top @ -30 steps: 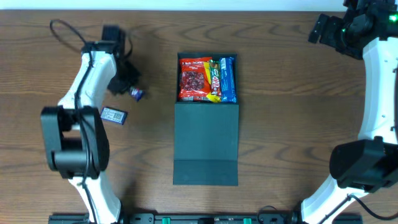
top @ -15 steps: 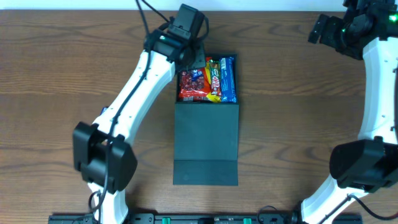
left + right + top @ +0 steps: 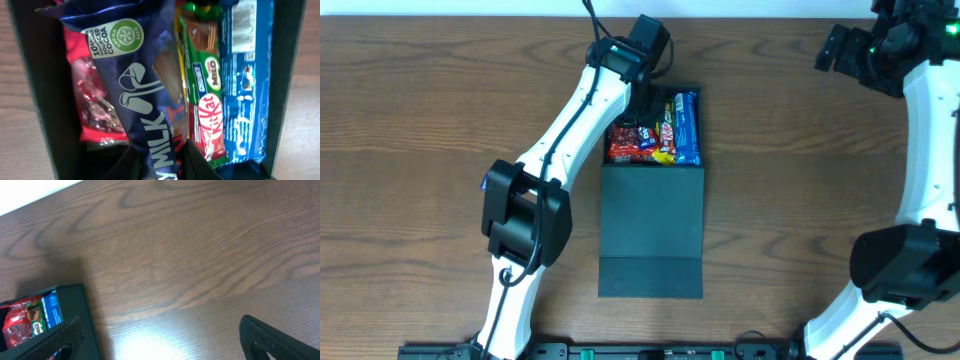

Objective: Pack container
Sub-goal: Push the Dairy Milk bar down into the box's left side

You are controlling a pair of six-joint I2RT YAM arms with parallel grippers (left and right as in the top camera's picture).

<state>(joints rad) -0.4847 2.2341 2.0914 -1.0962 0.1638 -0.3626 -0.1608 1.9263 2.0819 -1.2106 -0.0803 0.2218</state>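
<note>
The left gripper [image 3: 159,162] pinches a blue chocolate bar [image 3: 140,90] over the open container [image 3: 40,100], apparently to add it, while the right gripper [image 3: 165,340] idles spread, far right.

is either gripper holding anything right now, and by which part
Left gripper holds the blue chocolate bar by one end, over the container. Right gripper is open, empty.

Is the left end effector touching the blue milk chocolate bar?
Touching. The left wrist view shows the left end effector gripping the blue milk chocolate bar.
</note>
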